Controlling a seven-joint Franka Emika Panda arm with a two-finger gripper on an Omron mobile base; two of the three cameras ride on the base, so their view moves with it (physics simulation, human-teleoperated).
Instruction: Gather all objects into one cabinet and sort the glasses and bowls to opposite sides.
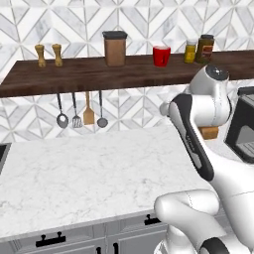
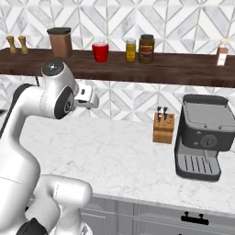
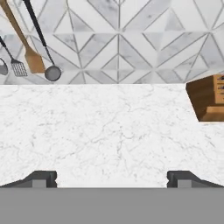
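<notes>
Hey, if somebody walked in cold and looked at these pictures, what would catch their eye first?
Probably the red mug, bright against the dark wooden shelf, standing between the brown canister and the spice jars. Next the white arm folded over the marble counter, its open fingers wide apart and holding nothing. Then the black coffee machine beside the knife block at the right.
</notes>
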